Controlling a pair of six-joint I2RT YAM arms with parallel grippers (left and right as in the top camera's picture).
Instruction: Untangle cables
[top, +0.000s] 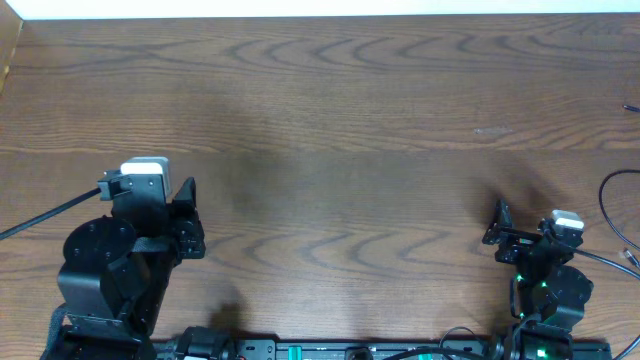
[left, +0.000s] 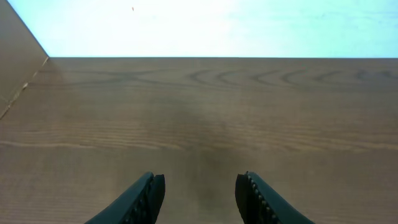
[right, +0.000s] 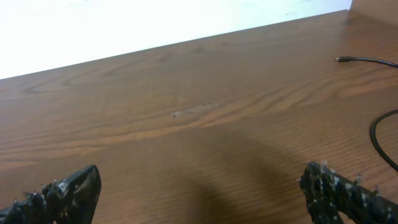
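Holding my left gripper (left: 200, 186) above the wooden table (top: 350, 100), I keep its two dark fingers (left: 146, 196) partly apart, with only bare wood grain showing in the gap. My right gripper (right: 199, 180) has its toothed fingers (right: 329, 186) spread wide and grips nothing. The cables (right: 375, 134) lie to my right, near the table's right edge. One black cord curves close beside my right-hand finger without touching it, and another, farther back, ends in a small plug (right: 341, 60). Any marking on that plug is too small to read.
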